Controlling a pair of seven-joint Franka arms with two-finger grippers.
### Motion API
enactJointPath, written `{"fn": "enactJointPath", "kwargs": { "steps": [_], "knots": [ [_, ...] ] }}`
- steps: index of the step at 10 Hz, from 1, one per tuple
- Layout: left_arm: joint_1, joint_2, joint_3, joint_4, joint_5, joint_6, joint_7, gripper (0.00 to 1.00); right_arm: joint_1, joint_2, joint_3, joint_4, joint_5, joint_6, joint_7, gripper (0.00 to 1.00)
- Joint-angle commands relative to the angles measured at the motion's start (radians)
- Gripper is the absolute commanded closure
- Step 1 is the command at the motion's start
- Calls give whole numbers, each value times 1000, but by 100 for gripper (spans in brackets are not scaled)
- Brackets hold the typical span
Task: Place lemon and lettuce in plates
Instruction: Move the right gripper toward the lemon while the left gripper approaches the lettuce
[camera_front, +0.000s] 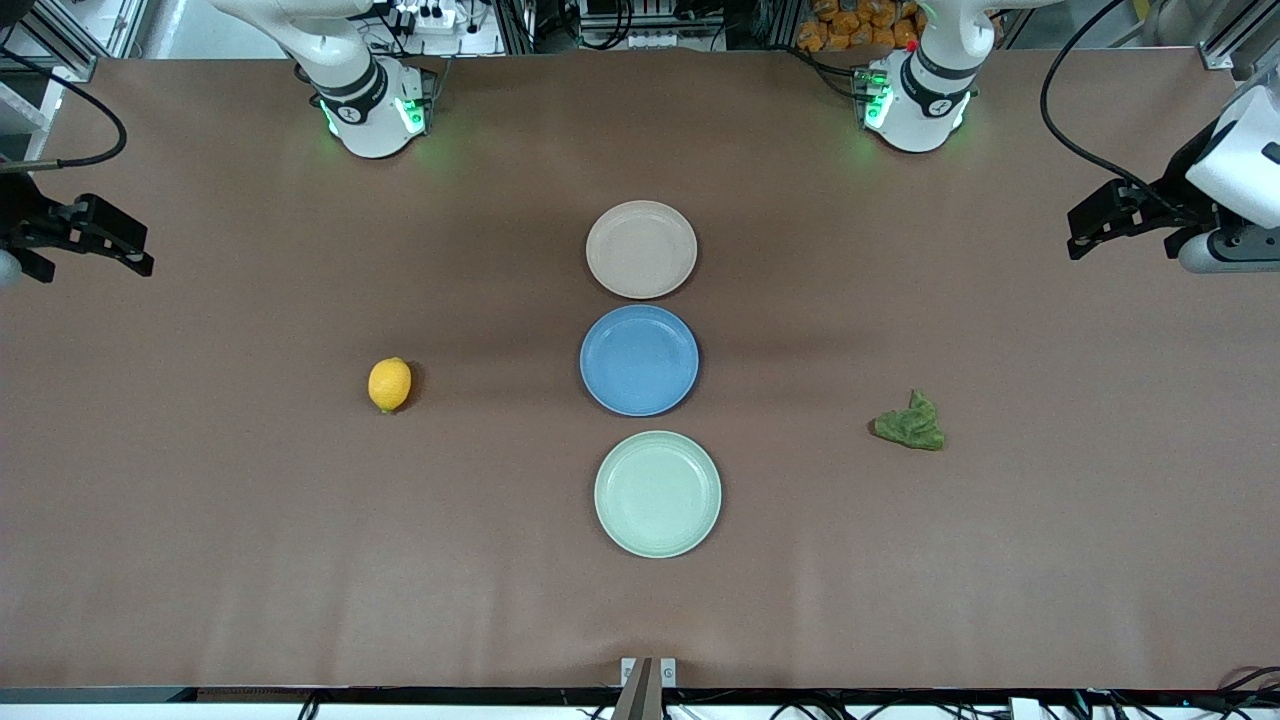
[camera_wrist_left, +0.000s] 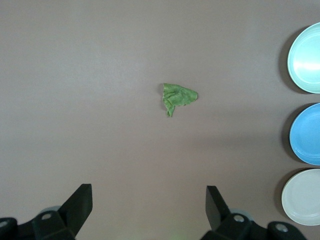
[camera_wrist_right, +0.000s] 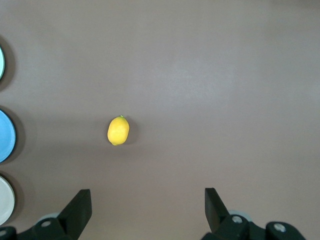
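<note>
Lemon (camera_front: 389, 384) lay on bare table (camera_front: 200, 500) toward right arm's end, lettuce (camera_front: 910, 423) toward left arm's end, beige plate (camera_front: 641, 249), blue plate (camera_front: 639, 360), green plate (camera_front: 657, 493) lined up between them, left gripper (camera_wrist_left: 148, 212) and right gripper (camera_wrist_right: 147, 212) waited high over table ends, fingers spread wide, holding nothing

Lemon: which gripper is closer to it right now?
Right. The right gripper hangs open over the table's right-arm end, the end where the lemon lies. The left gripper hangs open over the other end, above the lettuce.
</note>
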Motion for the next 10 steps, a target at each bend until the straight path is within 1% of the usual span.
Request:
{"fn": "enactJointPath", "kwargs": {
  "steps": [1, 4, 6, 7, 9, 10],
  "knots": [
    [22, -9, -5, 3, 19, -14, 26, 0, 2, -3, -1, -1, 12, 7, 4, 0],
    [22, 6, -5, 2, 19, -13, 13, 0, 8, -6, 1, -11, 14, 8, 4, 0],
    [25, 87, -5, -1, 19, 1, 23, 0, -2, 6, -1, -13, 14, -2, -14, 0],
    [22, 140, -6, -30, 19, 42, 23, 0, -2, 12, -1, -31, 14, -1, -25, 0],
    [22, 154, -11, -177, 21, 242, 11, 0, 4, 20, -1, -34, 14, -4, -24, 0],
    [25, 184, -11, -217, 21, 315, 11, 0, 10, 20, 1, -59, 15, -4, -13, 0]
  ]
}}
